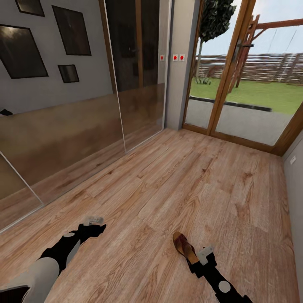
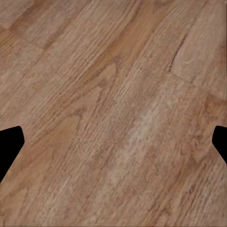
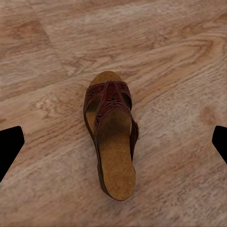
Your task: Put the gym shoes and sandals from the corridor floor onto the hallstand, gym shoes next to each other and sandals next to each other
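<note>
Sandal (image 3: 110, 133) flat on floor (image 3: 179, 56), directly beneath right end effector (image 3: 113, 142), centred between its spread fingers, nothing held. Likely light, stiff sole, soft strap; pinch sole edges mid-length. Left end effector (image 2: 113, 142) released over bare planks.

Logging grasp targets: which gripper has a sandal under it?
The right gripper: open, above the brown sandal lying flat on the floor. The left gripper faces bare planks.
</note>
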Motion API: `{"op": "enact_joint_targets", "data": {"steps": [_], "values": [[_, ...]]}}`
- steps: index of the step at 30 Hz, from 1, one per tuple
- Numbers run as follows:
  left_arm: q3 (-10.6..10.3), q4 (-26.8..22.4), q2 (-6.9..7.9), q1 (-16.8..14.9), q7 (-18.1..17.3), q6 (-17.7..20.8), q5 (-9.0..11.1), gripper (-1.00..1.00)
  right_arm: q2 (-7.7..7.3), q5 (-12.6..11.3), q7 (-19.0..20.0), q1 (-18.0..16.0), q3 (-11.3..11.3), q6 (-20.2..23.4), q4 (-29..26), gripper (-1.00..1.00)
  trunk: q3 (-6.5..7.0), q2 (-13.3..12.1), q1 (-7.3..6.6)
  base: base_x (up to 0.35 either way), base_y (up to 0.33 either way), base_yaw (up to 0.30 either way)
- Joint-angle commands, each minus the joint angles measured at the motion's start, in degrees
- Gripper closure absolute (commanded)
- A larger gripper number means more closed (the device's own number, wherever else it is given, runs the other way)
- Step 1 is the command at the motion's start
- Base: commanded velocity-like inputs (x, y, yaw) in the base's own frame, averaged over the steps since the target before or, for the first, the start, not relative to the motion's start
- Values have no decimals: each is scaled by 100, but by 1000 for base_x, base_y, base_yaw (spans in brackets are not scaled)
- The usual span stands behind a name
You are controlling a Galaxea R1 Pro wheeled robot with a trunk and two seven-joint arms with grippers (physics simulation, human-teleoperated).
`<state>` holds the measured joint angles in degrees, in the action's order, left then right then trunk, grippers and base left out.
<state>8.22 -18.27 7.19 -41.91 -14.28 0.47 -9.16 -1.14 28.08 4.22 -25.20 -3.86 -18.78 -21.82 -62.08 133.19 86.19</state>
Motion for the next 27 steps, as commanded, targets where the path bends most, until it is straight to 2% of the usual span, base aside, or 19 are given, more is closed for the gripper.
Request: {"op": "enact_joint_targets", "data": {"steps": [1,9,19,27], "values": [[48,-27,-2,-7,-44,27,-60,-100,6,18,44,-3,-41,-21,-1,-100,-5,2,-1,0,0,0],[50,-111,-5,-25,-63,93,-60,-100,23,21,51,-3,-44,-13,-6,-100,-5,2,-1,20,0,0],[59,-123,-21,-27,-66,103,-60,-100,24,22,53,-3,-44,-17,-3,-100,-5,2,-1,207,0,0],[59,-124,-33,-4,-61,103,-60,-100,18,15,53,-3,-55,-23,1,-100,-5,2,-1,75,0,0]]}}
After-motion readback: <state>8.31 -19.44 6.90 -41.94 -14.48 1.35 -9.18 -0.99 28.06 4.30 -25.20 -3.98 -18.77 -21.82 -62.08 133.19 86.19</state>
